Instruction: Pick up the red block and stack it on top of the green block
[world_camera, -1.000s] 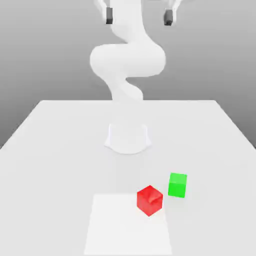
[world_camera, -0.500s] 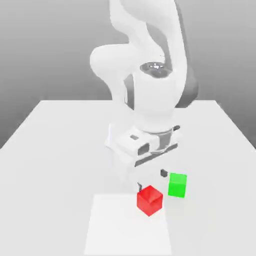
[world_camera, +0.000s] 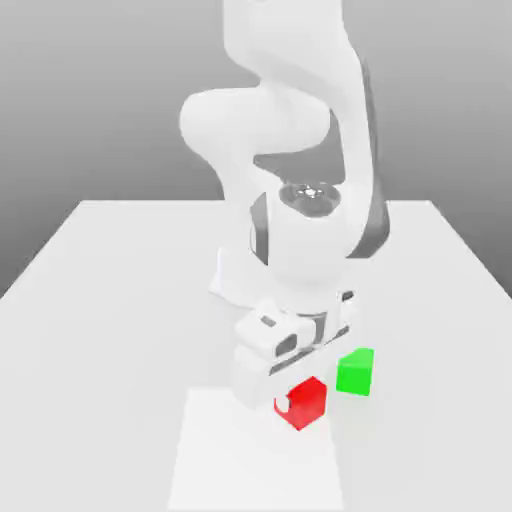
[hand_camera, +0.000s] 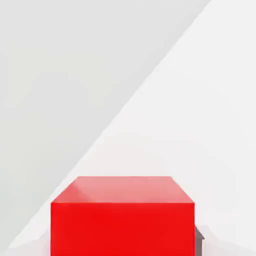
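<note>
Red block is sitting on the table, just beside the green block. End effector is hanging directly over it, probably lining up a grasp; its opening is hidden, so I cannot tell.
</note>
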